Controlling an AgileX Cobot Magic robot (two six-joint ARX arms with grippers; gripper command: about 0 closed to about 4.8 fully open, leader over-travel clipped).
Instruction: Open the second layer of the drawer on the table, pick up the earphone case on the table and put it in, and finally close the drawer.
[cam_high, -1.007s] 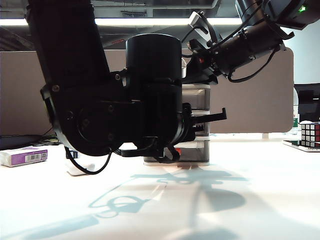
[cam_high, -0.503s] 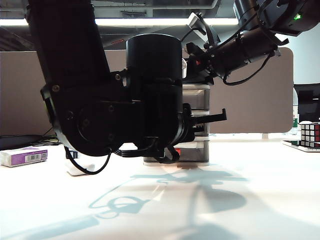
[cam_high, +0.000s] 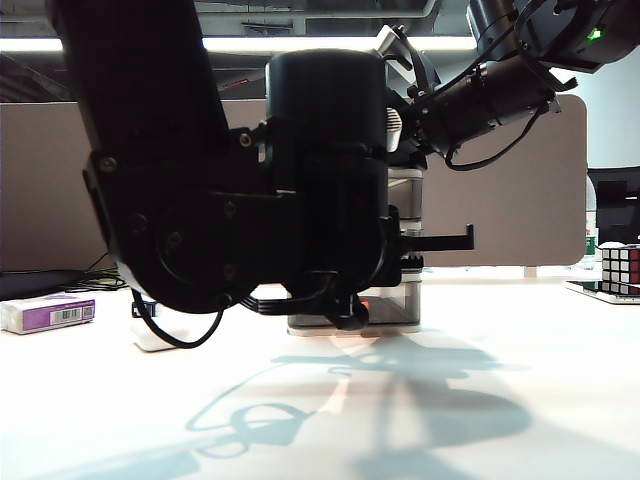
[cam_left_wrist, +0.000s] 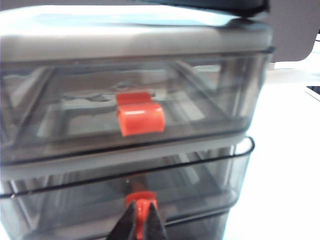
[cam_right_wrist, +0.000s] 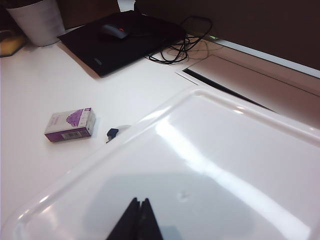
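Your left gripper (cam_left_wrist: 141, 222) has its jaws pinched on the small red-orange handle (cam_left_wrist: 141, 200) of the second layer of the drawer (cam_left_wrist: 125, 195), the middle smoky grey tray in the white-framed three-drawer cabinet (cam_high: 395, 290); that tray sits slightly proud of the frame. Your right gripper (cam_right_wrist: 136, 220) hovers above the cabinet's glossy white top (cam_right_wrist: 225, 165), jaws pressed together, holding nothing. The small glossy white earphone case (cam_high: 158, 333) lies on the white table (cam_high: 500, 400) towards its left edge, near the white-and-purple box (cam_high: 48, 313).
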